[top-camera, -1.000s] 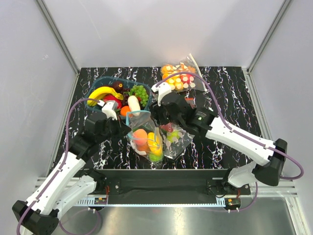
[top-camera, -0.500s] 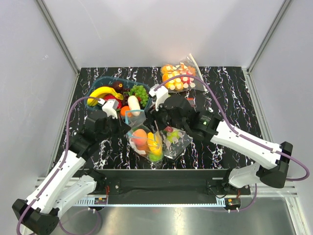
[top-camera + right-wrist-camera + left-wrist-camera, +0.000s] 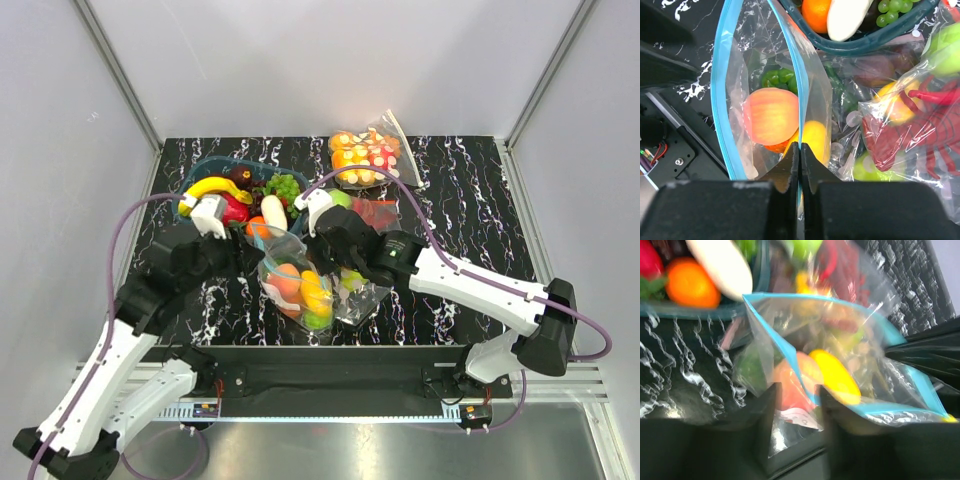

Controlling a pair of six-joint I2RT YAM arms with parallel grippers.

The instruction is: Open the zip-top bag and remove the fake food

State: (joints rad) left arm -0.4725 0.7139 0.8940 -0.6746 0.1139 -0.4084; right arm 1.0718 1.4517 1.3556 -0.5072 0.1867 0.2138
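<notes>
— Bag (image 3: pixel 292 285) is lying at five o'clock from basket (image 3: pixel 875 47), fruit (image 3: pixel 771 116) sitting inside. Right claw (image 3: pixel 800 150) is pinching its strip (image 3: pixel 799 100).
— Left claw (image 3: pixel 796 400) is showing blurred, but it's opening. Uneven pulling is risking that strip slipping free.

L wrist view: bag (image 3: pixel 805 330) motion-blurred, items behind peach (image 3: pixel 790 382) unreadable. R wrist view: basket (image 3: pixel 865 46) cut by top edge; yellow fruit (image 3: pixel 817 135) partly behind fingers (image 3: pixel 782 175).
</notes>
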